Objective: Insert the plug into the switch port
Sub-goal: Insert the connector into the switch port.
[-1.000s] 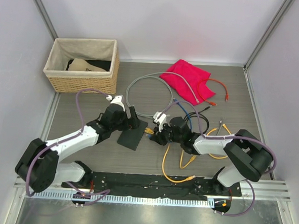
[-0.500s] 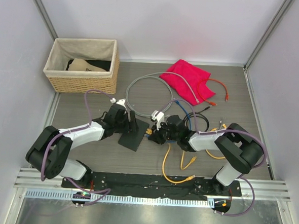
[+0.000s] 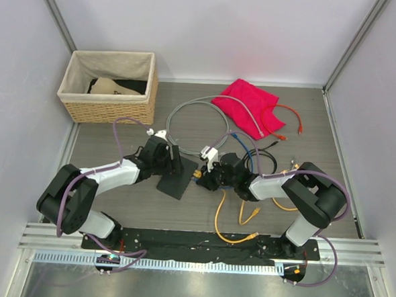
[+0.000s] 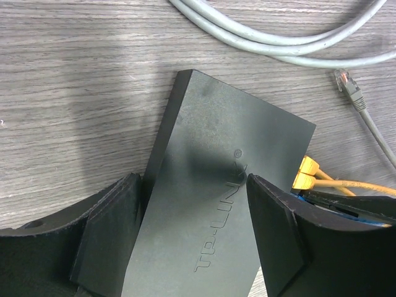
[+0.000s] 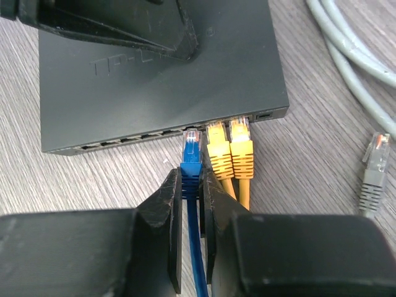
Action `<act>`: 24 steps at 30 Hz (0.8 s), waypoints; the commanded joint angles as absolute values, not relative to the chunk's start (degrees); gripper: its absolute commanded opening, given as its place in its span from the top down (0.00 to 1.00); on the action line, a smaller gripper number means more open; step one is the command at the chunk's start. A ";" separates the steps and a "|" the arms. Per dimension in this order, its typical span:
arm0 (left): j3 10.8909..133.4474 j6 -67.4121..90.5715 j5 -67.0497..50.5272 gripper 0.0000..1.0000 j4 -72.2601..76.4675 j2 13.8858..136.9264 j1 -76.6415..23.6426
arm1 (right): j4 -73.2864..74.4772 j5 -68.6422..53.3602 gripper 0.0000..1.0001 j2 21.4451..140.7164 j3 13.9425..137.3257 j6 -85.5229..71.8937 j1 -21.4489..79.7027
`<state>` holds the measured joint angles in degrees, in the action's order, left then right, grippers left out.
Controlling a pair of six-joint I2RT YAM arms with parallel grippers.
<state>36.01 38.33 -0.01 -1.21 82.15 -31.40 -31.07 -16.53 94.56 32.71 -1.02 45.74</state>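
The switch [image 3: 176,182] is a flat dark grey box on the wooden table, with its port row facing the right arm. My left gripper [image 4: 195,185] is over the switch [image 4: 229,142], with one finger at the long edge away from the ports and the other over the top face. My right gripper [image 5: 192,179] is shut on the blue plug [image 5: 192,154]. The plug's clear tip sits at the mouth of a port in the switch [image 5: 154,93], just left of two yellow plugs [image 5: 230,151] seated in neighbouring ports. In the top view the right gripper [image 3: 201,179] sits close against the switch's right edge.
A wicker basket [image 3: 108,86] stands at the back left and a red cloth [image 3: 248,104] at the back right. A grey cable [image 3: 186,114] loops behind the switch, its plug [image 5: 374,164] lying loose. Yellow cables [image 3: 230,224] trail toward the near edge.
My left gripper has come down over the switch and its jaws have narrowed, with one finger over the box's top. The right gripper has edged left with the blue plug toward the ports.
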 commanded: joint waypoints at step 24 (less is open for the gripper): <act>36.21 40.17 -2.02 0.27 -6.59 84.02 -31.46 | -45.53 -13.97 0.99 95.10 28.74 -2.64 45.97</act>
